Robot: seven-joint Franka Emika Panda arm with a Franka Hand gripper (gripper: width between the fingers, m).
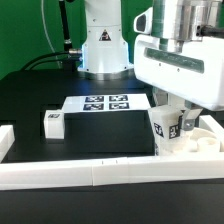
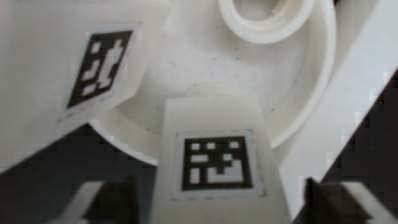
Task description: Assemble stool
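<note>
The round white seat [image 2: 302,75] lies at the exterior view's right, by the front rail, and also shows there [image 1: 203,143]. A tagged leg block [image 2: 217,160] stands on the seat and sits between my fingers; it shows in the exterior view [image 1: 163,128]. My gripper [image 2: 217,203] is closed on this leg, with a finger pressed against each side of it. In the exterior view the gripper [image 1: 178,126] hangs right over the seat. A second tagged leg [image 2: 102,66] stands beside the seat. A third leg block [image 1: 54,122] lies on the black table at the exterior view's left.
The marker board [image 1: 101,103] lies at the table's middle, in front of the robot base [image 1: 104,45]. Long white border rails [image 1: 90,175] run along the front and the left side [image 1: 8,138]. The seat has a round socket [image 2: 270,18] near its rim.
</note>
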